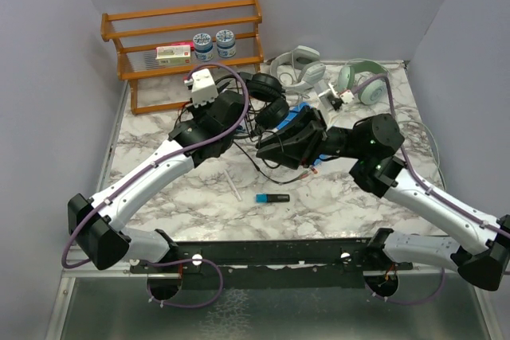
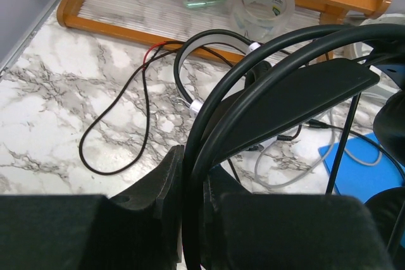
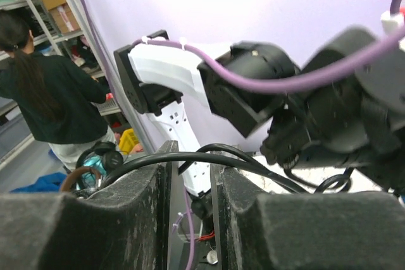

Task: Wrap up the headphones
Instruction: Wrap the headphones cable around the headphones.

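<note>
At the near edge, the left arm (image 1: 151,177) and right arm (image 1: 430,197) reach inward over the marble table (image 1: 159,212). On the bare top between them lie a small blue-and-black marker (image 1: 272,197) and, just beyond it, a thin white stick (image 1: 233,185).

Further in, the right gripper (image 3: 192,159) points toward the left arm's wrist. Its fingers stand a little apart, and a black cable (image 3: 253,165) crosses the gap at their tips – the cable is thinner than the gap, so it isn't pinched.

The left gripper (image 2: 195,170) is closed on the black headphones (image 2: 297,102), clamping the thin wire hoops of the headband between its fingers. The wide band arches up and away to the right. This pair sits near the middle of the table, its ear cups just beyond the two grippers.

Past the clamped band, a second headband (image 2: 186,61), black outside and white inside, lies on the marble. A loose cable loop (image 2: 136,93) trails to its left. A flat blue sheet (image 2: 361,169) lies to the right under more cable.

Further back and to the right rest a white pair of headphones (image 1: 296,69) and a pale green pair (image 1: 360,81), close together by the rear wall.

At the back left stands a wooden rack (image 1: 183,17) holding a small box (image 1: 174,54) and two jars (image 1: 213,41).
</note>
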Motion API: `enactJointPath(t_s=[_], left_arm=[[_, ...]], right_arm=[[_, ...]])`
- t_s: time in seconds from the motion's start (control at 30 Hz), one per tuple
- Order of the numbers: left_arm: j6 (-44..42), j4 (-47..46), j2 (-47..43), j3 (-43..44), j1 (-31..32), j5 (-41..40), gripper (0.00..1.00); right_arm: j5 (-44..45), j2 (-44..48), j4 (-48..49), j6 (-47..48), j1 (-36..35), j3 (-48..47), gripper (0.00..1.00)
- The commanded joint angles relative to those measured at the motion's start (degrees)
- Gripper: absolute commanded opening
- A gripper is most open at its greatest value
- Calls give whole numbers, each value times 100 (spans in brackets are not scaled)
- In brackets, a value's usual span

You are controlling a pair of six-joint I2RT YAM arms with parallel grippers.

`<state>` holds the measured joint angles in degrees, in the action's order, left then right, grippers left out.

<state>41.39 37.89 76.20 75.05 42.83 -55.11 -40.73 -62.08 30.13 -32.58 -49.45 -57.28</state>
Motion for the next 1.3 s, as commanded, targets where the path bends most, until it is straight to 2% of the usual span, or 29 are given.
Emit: enactJointPath(t_s=[0.0, 0.1, 0.27, 0.4, 0.57, 0.73, 0.8, 0.9, 1.0, 1.27], left_arm=[[-170, -478, -115, -152, -22, -341, 0], [-250, -509, -113, -231, -28, -335, 0], [-350, -614, -137, -321, -37, -387, 0], [-630, -806, -149, -381, -38, -496, 0], [-1173, -1276, -251, -591, -38, -416, 0], [-1380, -1354, -432, -627, -38, -300, 0], [-1372, -1347, -523, -611, -38, -223, 0], [-1285, -1316, -662, -536, -38, -48, 0], [-1113, -1185, -771, -358, -38, 172, 0], [-452, -441, -933, 678, -37, 984, 0]], right_arm=[[65, 224, -911, 815, -34, -663, 30], [319, 317, -1403, 1265, -38, -1017, 32], [436, 456, -2208, 1819, -40, -1445, 41], [535, 580, -3077, 2306, -44, -1686, 41], [1463, 1042, -3692, 2807, -43, -1688, 34], [2601, 1203, -4419, 3203, -38, -1743, 34], [2950, 1173, -4645, 3358, -34, -1546, 40], [3177, 1237, -4512, 3275, -38, -810, 53], [3187, 1358, -3990, 2994, -39, 74, 62], [3314, 1924, -1656, 2785, -38, 2293, 79]])
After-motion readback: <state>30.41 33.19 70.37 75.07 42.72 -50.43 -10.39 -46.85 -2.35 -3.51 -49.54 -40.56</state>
